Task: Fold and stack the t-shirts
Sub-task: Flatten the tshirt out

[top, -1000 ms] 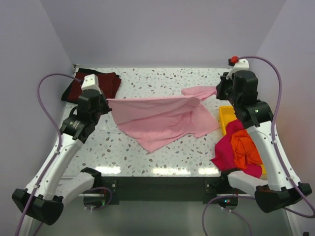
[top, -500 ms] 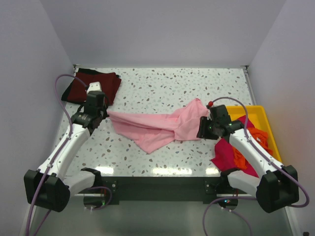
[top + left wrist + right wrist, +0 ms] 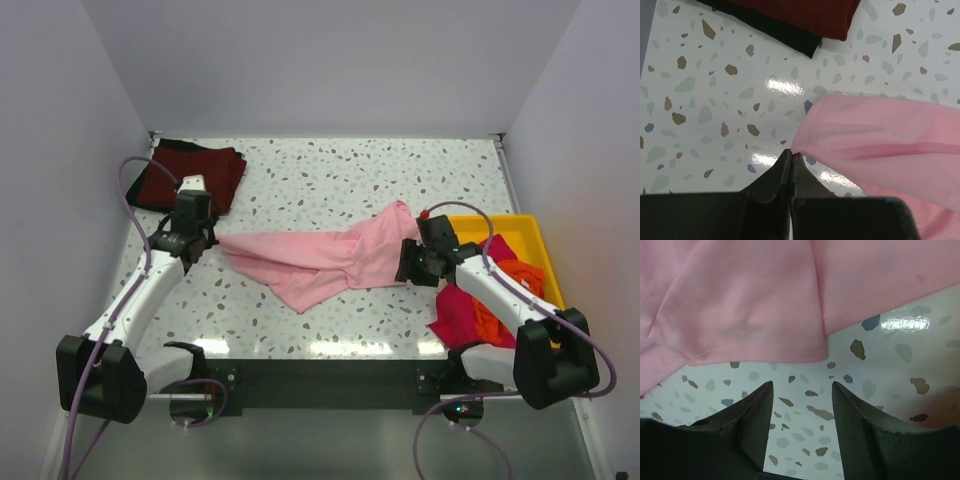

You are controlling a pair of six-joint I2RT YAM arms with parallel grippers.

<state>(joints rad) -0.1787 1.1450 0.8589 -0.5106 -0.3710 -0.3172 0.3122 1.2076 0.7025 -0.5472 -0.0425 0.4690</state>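
Left end effector point(image 3: 790, 156) low, pinching pink t-shirt point(image 3: 880, 145)

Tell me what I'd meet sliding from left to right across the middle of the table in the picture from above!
left gripper → pale pink t-shirt → right gripper → yellow tray

Both arms stretched forward, wrists low. Left gripper point(image 3: 790, 157) has its fingers pressed tight together. Right gripper point(image 3: 801, 386) has its fingers spread apart, pointing down.
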